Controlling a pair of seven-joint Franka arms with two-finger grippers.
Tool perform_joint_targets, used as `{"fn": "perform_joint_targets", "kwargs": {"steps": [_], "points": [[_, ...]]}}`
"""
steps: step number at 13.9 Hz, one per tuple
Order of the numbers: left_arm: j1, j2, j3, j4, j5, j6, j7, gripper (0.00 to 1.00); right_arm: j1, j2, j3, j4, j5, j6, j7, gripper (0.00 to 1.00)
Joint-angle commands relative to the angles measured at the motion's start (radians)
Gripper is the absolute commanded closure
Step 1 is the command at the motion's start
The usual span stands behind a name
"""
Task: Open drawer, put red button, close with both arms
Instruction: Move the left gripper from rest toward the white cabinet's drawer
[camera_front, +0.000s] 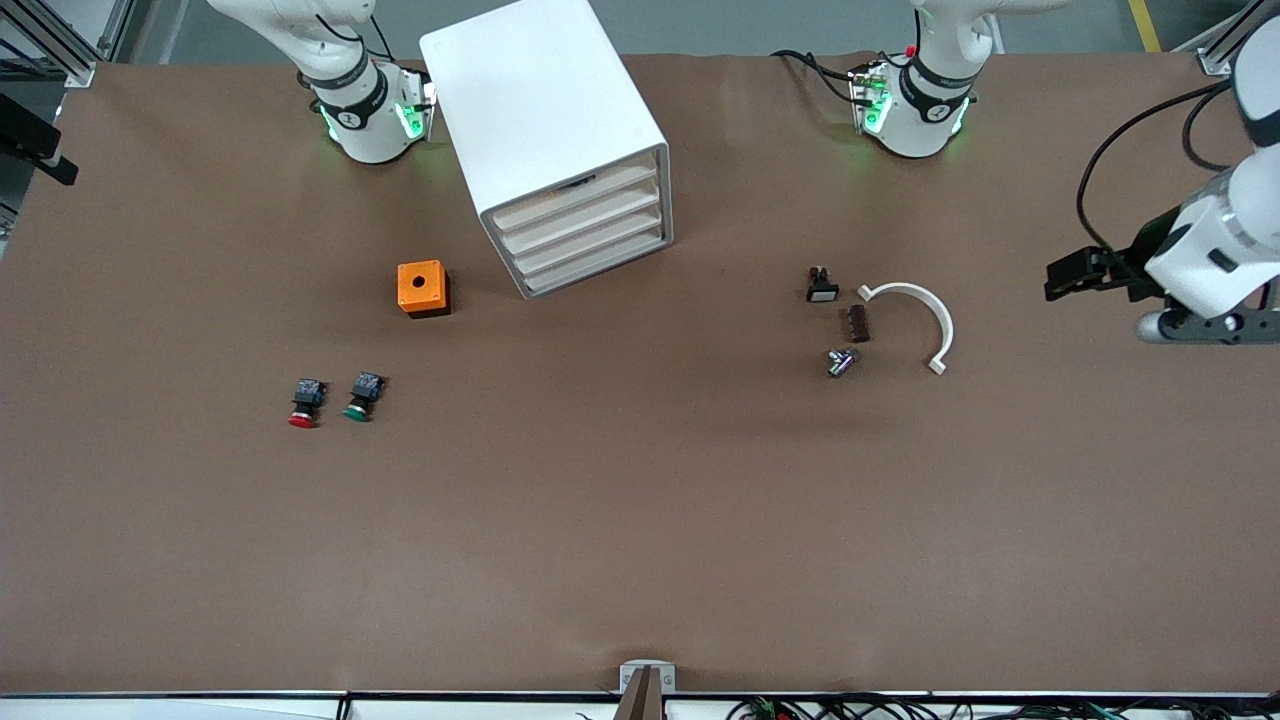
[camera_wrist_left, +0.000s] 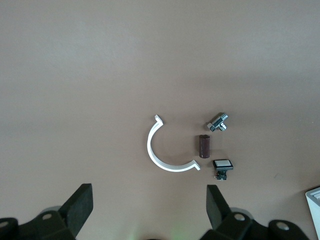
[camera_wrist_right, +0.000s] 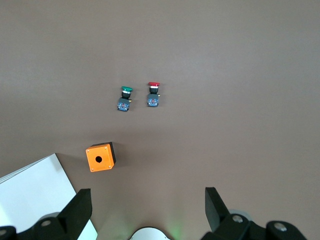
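The red button (camera_front: 304, 405) lies on its side on the brown table toward the right arm's end, beside the green button (camera_front: 362, 398). Both show in the right wrist view, red (camera_wrist_right: 153, 95) and green (camera_wrist_right: 125, 98). The white drawer cabinet (camera_front: 560, 140) stands between the arms' bases with its four drawers shut. My right gripper (camera_wrist_right: 148, 212) is open and empty, high over the table near its own base, and shows at the front view's left edge. My left gripper (camera_wrist_left: 148, 210) is open and empty, high over the left arm's end of the table; the left arm (camera_front: 1215, 250) shows at the front view's edge.
An orange box (camera_front: 422, 288) with a round hole sits beside the cabinet, farther from the front camera than the buttons. Toward the left arm's end lie a white curved piece (camera_front: 925, 310), a brown cylinder (camera_front: 858, 323), a metal fitting (camera_front: 841, 362) and a white-capped switch (camera_front: 822, 285).
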Motion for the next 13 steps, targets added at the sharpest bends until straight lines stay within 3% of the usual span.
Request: {"fn": "perform_joint_targets", "kwargs": {"steps": [1, 5, 9, 13], "points": [[-0.049, 0.055, -0.009, 0.011, 0.012, -0.012, -0.064, 0.0, -0.015, 0.015, 0.005, 0.024, 0.001, -0.004, -0.002, 0.0], [-0.134, 0.108, -0.009, 0.02, -0.027, -0.011, -0.18, 0.0, -0.038, 0.05, 0.005, 0.027, -0.002, -0.002, 0.0, 0.0], [-0.154, 0.138, -0.01, 0.025, -0.149, -0.009, -0.288, 0.0, -0.042, 0.173, 0.003, 0.03, -0.007, 0.021, -0.003, 0.0], [-0.244, 0.196, -0.01, 0.069, -0.159, -0.008, -0.449, 0.0, -0.097, 0.309, 0.003, 0.035, -0.038, 0.099, -0.002, 0.0]]}}
